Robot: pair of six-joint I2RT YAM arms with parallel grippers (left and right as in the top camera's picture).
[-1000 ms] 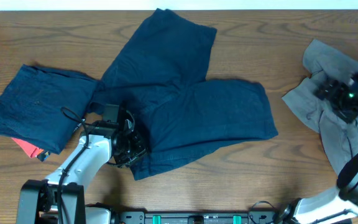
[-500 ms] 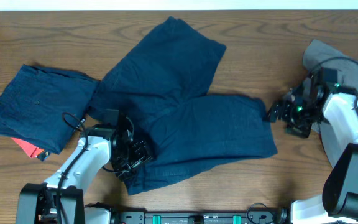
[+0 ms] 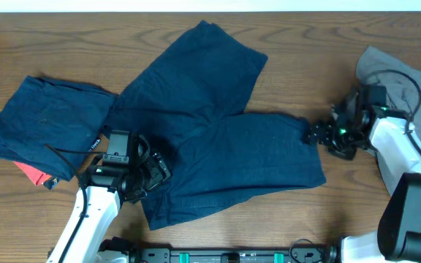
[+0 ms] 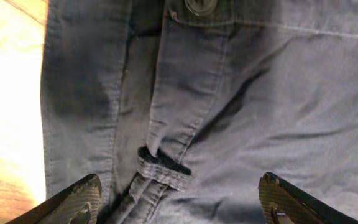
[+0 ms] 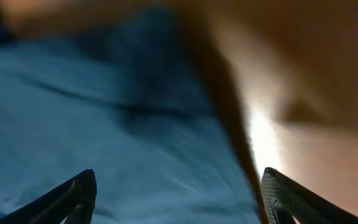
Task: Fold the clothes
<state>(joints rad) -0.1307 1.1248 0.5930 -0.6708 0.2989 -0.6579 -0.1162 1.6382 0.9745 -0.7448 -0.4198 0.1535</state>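
Spread shorts: the wrinkled dark navy-blue shorts [image 3: 218,139] lie opened flat mid-way across the brown wood-grain table [image 3: 305,66], with one leg toward 12 o'clock and the other toward 3 o'clock.
Left gripper: the left gripper [image 3: 154,170] is at the shorts' 7 o'clock edge. Its black fingers [image 4: 79,196] are spread wide with nothing clamped, straddling the fly seam below a dark round button [image 4: 201,5] (I cannot tell whether the tips press the cloth).
Right gripper: the right gripper [image 3: 317,134] is at the 3 o'clock hem of the shorts, jaws wide apart and empty, over blurred blue cloth.
Folded pile: the folded navy-blue garment [image 3: 42,128] lies at 9 o'clock, with a coral-red cloth [image 3: 31,173] peeking out at its 6 o'clock side.
Grey piece: the crumpled light grey garment [image 3: 408,80] lies at the table's 3 o'clock edge.
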